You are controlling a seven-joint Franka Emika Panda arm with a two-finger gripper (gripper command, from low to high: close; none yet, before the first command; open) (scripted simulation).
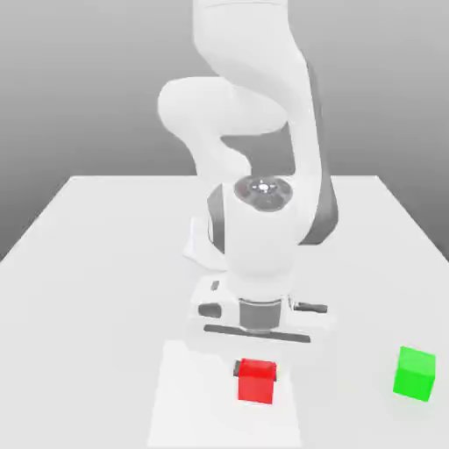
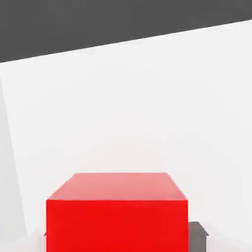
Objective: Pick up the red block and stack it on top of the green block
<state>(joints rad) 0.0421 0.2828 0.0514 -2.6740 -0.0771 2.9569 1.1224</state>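
The red block (image 1: pixel 257 381) is near the table's front edge, directly under the hand. My gripper (image 1: pixel 257 372) reaches straight down over it, with a dark finger touching each side, so it is shut on the block. In the hand view the red block (image 2: pixel 117 211) looms large and close, and a dark finger pad (image 2: pixel 197 235) presses against one side face. Whether the block rests on the table or is slightly raised is unclear. The green block (image 1: pixel 415 373) stands alone on the table toward the exterior view's right, well apart from the gripper.
The white table (image 1: pixel 96 263) stretches back to the arm's base (image 1: pixel 203 241), which stands at mid-table behind the hand. The table's front edge lies close to both blocks.
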